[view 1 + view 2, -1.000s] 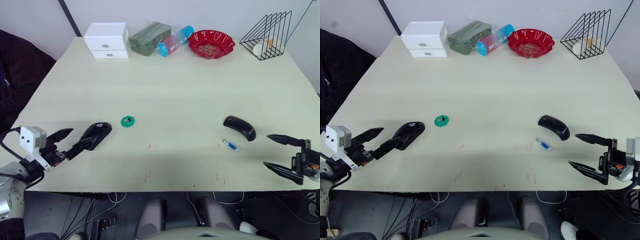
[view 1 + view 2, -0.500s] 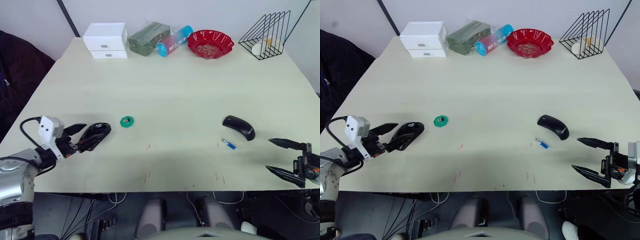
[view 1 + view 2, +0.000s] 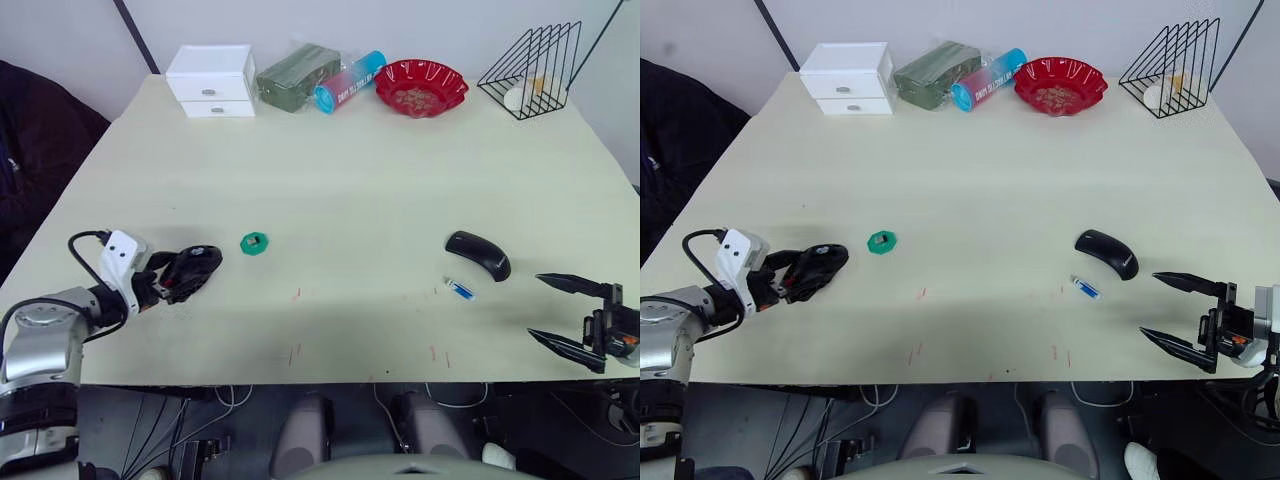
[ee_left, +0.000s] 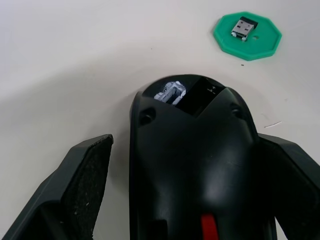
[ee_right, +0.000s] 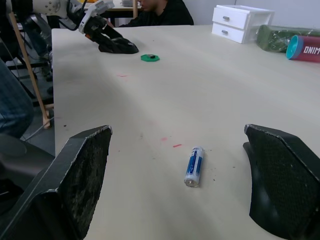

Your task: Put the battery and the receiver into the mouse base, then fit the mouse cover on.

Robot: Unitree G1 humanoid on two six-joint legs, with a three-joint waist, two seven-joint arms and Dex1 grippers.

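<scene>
Risk number one is on the left side: the left gripper [image 4: 185,200] has its fingers spread either side of the mouse base [image 4: 195,165], and the left wrist view shows one finger with a clear gap to the shell while the other sits right against it. If it closes off-centre like that, I'd guess the base skids or twists on the table [image 3: 350,160] instead of being gripped. Not clamped yet as far as I can tell.

Just right of it, the receiver [image 4: 244,27] sits on the green disc [image 3: 255,243], so a shoved base could knock it.

Further right, the mouse cover [image 3: 479,254] and battery [image 3: 460,290] lie close together; the battery could roll. The right gripper [image 3: 572,316] hovers wide open at the near right edge, holding nothing.
</scene>
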